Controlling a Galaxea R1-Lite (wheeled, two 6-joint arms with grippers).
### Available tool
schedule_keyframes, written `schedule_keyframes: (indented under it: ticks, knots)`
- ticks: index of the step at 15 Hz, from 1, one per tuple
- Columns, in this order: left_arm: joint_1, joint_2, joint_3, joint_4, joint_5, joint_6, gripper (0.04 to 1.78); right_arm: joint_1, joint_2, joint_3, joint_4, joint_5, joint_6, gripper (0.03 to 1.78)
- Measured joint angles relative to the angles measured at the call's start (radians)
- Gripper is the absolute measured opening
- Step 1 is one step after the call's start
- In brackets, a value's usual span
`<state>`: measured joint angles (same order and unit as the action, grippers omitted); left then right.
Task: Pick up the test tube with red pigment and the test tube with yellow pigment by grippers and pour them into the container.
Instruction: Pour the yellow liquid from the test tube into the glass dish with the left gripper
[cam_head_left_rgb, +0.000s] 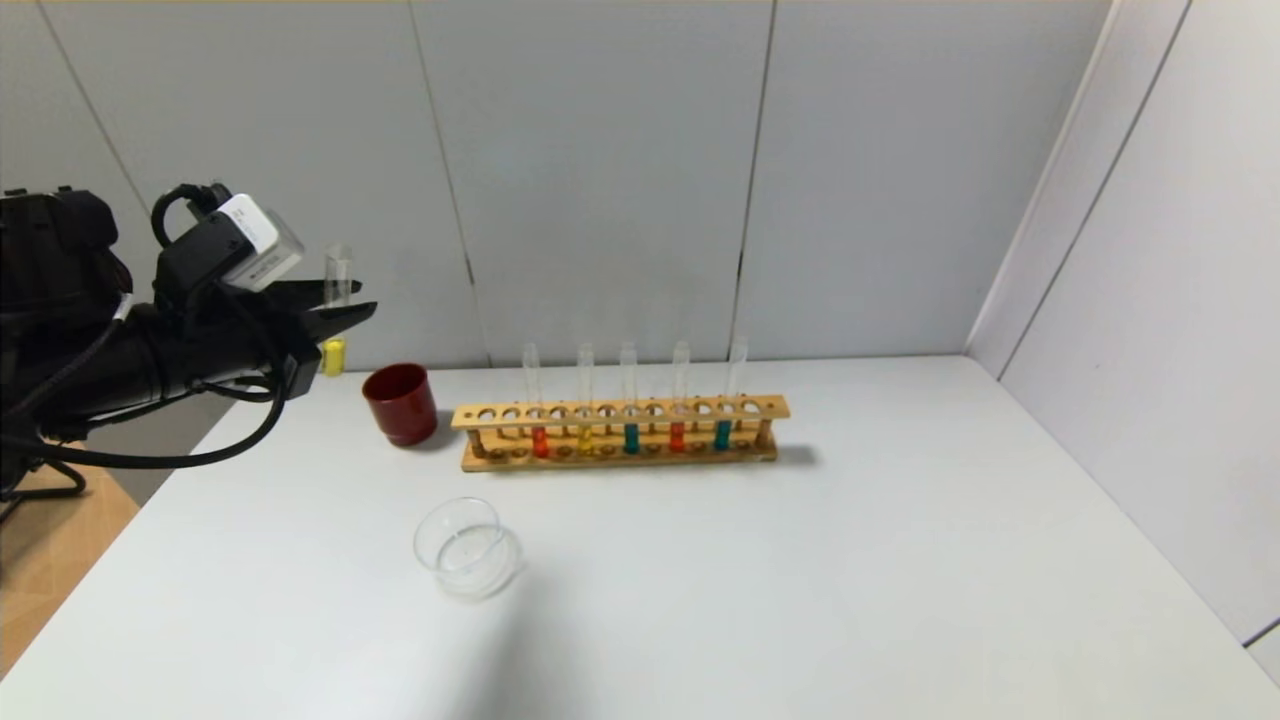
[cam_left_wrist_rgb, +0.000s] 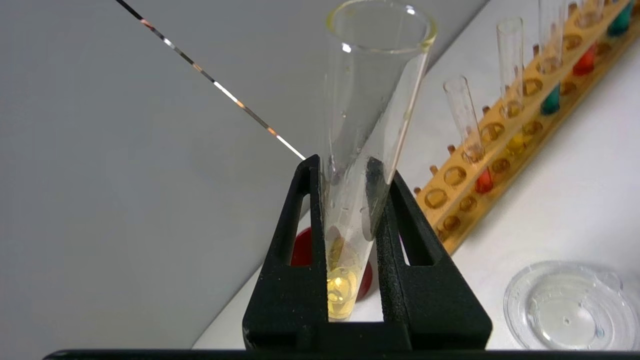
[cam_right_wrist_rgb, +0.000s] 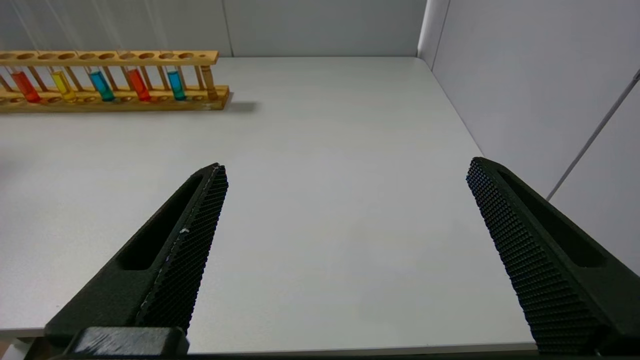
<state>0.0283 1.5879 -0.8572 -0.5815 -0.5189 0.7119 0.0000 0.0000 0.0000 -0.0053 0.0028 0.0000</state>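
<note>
My left gripper (cam_head_left_rgb: 355, 305) (cam_left_wrist_rgb: 348, 167) is shut on the test tube with yellow pigment (cam_head_left_rgb: 334, 355) (cam_left_wrist_rgb: 372, 95). It holds the tube roughly upright, in the air at the table's far left, just left of the red cup. The test tube with red pigment (cam_head_left_rgb: 540, 440) (cam_right_wrist_rgb: 24, 86) stands in the wooden rack (cam_head_left_rgb: 620, 412), and a second red one (cam_head_left_rgb: 677, 435) stands further right. The container (cam_head_left_rgb: 468, 548) (cam_left_wrist_rgb: 565, 312), a shallow clear glass dish, sits on the table in front of the rack's left end. My right gripper (cam_right_wrist_rgb: 346, 165) hangs open over bare table, near the front edge.
The dark red cup (cam_head_left_rgb: 400, 403) stands left of the rack. The rack also holds a yellow tube (cam_head_left_rgb: 585, 437) and two teal tubes (cam_head_left_rgb: 631, 437). Grey walls close the back and right side. The white table (cam_head_left_rgb: 850, 580) stretches right of the dish.
</note>
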Motion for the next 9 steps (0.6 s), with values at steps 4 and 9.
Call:
schedule_keyframes:
  ticks: [4, 9]
  knots:
    - [0.020, 0.017, -0.005, 0.054, -0.001, 0.193, 0.33, 0.000, 0.000, 0.000, 0.000, 0.000, 0.000, 1.75]
    - [0.023, 0.015, -0.012, 0.055, -0.005, 0.393, 0.33, 0.000, 0.000, 0.000, 0.000, 0.000, 0.000, 1.75]
